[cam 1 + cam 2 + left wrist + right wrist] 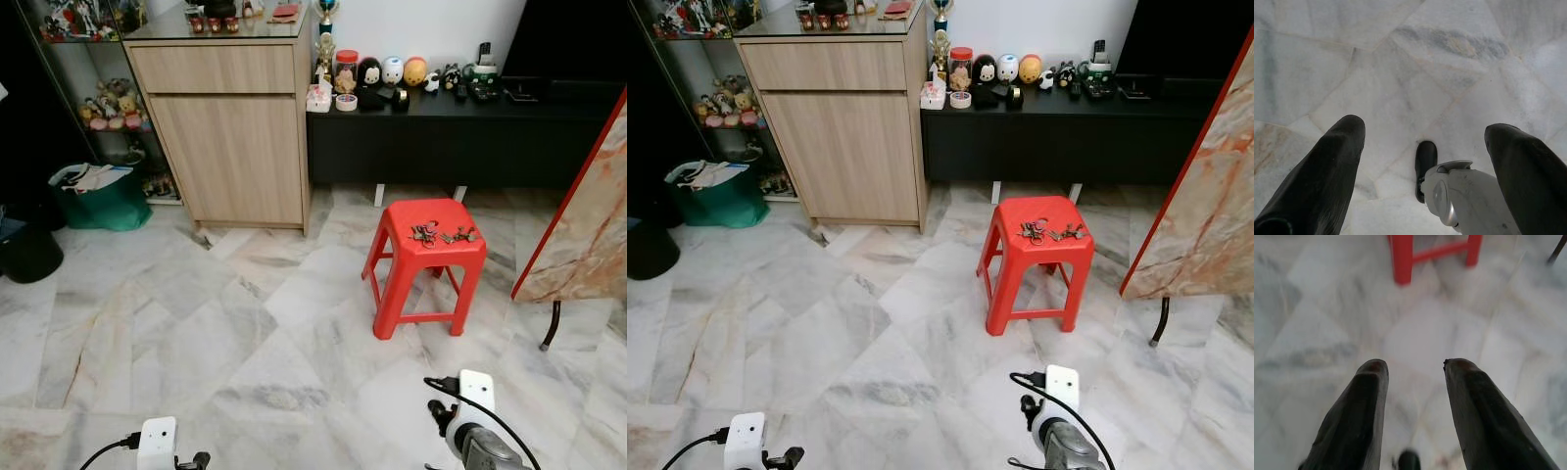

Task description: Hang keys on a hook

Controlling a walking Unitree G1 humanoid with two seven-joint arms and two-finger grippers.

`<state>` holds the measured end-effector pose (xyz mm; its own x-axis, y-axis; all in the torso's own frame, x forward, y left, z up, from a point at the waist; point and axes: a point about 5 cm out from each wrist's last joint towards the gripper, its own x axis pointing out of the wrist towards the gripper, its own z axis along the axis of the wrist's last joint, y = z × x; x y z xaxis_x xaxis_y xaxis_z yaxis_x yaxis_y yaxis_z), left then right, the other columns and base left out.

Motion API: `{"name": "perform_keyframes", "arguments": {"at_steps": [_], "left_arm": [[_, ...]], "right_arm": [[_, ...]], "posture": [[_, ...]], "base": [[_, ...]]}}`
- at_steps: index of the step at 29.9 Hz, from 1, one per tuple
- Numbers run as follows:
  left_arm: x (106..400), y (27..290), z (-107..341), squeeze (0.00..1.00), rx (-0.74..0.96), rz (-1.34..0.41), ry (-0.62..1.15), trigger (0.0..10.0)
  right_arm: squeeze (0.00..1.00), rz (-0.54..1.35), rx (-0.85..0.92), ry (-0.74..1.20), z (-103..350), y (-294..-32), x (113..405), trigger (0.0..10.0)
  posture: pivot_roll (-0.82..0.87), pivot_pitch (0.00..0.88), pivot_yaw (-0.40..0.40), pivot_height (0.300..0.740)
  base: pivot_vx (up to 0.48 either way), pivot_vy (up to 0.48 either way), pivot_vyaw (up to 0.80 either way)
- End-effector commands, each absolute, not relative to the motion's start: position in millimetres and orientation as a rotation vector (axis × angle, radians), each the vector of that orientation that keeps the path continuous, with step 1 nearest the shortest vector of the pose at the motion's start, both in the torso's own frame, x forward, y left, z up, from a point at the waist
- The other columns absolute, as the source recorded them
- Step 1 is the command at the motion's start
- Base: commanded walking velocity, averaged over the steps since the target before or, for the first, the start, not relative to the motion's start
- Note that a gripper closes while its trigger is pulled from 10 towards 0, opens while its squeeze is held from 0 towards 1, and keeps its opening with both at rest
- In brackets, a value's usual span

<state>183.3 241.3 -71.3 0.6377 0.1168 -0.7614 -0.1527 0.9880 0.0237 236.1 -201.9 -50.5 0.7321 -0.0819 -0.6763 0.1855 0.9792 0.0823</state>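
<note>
- The left gripper [1422,147] hangs low over the marble floor [196,333], its fingers [1327,171] spread wide around nothing.
- A wooden cabinet [230,137] stands against the far wall, a black sideboard [460,132] next to it.
- The keys [443,234] lie in a loose bunch on the seat of the red plastic stool [424,264], ahead and to the robot's right, well apart from both grippers.
- They look like small dull-metal keys on rings, tangled in two clusters.
- Likely light, rigid and slippery; a ring or the thickest cluster seems the best place to pinch.
- The right gripper [1415,369] points at the floor before the stool, fingers parted and empty.
</note>
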Motion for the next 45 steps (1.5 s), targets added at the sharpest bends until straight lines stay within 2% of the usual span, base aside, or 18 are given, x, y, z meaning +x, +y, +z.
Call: {"name": "perform_keyframes", "arguments": {"at_steps": [1, 4, 8, 10, 12, 15, 21, 28, 31, 32, 35, 40, 45], "left_arm": [[182, 240, -72, 0.0, -0.064, 0.169, 0.871, 10.0], [182, 240, -73, 0.0, -0.069, 0.179, 0.866, 10.0], [181, 240, -73, 0.0, -0.065, 0.179, 0.866, 10.0], [180, 240, -73, 0.0, -0.066, 0.18, 0.867, 10.0], [179, 239, -74, 0.0, -0.073, 0.191, 0.866, 10.0], [177, 239, -75, 0.0, -0.094, 0.219, 0.859, 10.0], [176, 238, -76, 0.0, -0.097, 0.23, 0.855, 10.0], [173, 239, -76, 0.0, -0.087, 0.234, 0.857, 10.0], [181, 232, -74, 0.0, -0.084, 0.227, 0.832, 10.0], [183, 229, -74, 0.0, -0.087, 0.229, 0.826, 10.0], [175, 232, -77, 0.0, -0.108, 0.252, 0.845, 10.0], [167, 236, -80, 0.0, -0.117, 0.267, 0.869, 10.0], [157, 236, -84, 0.0, -0.096, 0.243, 0.898, 10.0]], "right_arm": [[0.0, -0.153, 0.119, 0.674, -45, -205, 240, 10.0], [0.0, -0.165, 0.048, 0.595, -39, -208, 244, 10.0], [0.0, -0.186, 0.042, 0.51, -33, -210, 247, 10.0], [0.0, -0.18, -0.006, 0.288, 9, -223, 284, 10.0], [0.0, -0.162, -0.043, 0.138, 38, -228, 301, 10.0], [0.0, -0.161, -0.034, -0.01, 55, -230, 300, 10.0], [0.0, -0.118, -0.051, -0.064, 59, -227, 288, 10.0], [0.0, -0.137, 0.03, 0.018, 50, -226, 270, 10.0], [0.0, -0.112, -0.011, 0.084, 39, -222, 271, 10.0], [0.0, -0.203, 0.016, 0.169, 28, -226, 274, 10.0], [0.0, -0.294, 0.136, 0.324, 8, -226, 277, 10.0], [0.0, -0.178, 0.105, 0.554, -21, -204, 267, 10.0], [0.0, -0.12, 0.043, 0.757, -52, -194, 234, 10.0]], "posture": [[-0.01, 0.0, 0.0, 0.708], [-0.01, 0.0, -0.001, 0.708], [-0.04, 0.0, -0.004, 0.708], [-0.03, 0.0, -0.012, 0.708], [-0.02, 0.0, -0.025, 0.708], [-0.01, 0.0, -0.05, 0.708], [-0.01, 0.0, -0.051, 0.708], [0.0, 0.0, -0.053, 0.708], [0.01, 0.0, -0.059, 0.708], [0.03, 0.0, -0.061, 0.708], [0.07, 0.0, -0.075, 0.708], [0.08, 0.0, -0.062, 0.708], [0.07, 0.0, -0.025, 0.708]], "base": [[0.0, 0.0, 0.0], [0.0, 0.0, 0.0], [0.0, 0.0, 0.0], [0.0, 0.0, 0.0], [0.0, 0.0, 0.0], [0.0, 0.0, 0.0], [0.0, 0.0, 0.0], [0.0, 0.0, 0.0], [0.0, 0.0, 0.0], [0.0, 0.0, 0.0], [0.0, 0.0, 0.0], [0.0, 0.0, 0.0], [0.0, 0.0, 0.0]]}}
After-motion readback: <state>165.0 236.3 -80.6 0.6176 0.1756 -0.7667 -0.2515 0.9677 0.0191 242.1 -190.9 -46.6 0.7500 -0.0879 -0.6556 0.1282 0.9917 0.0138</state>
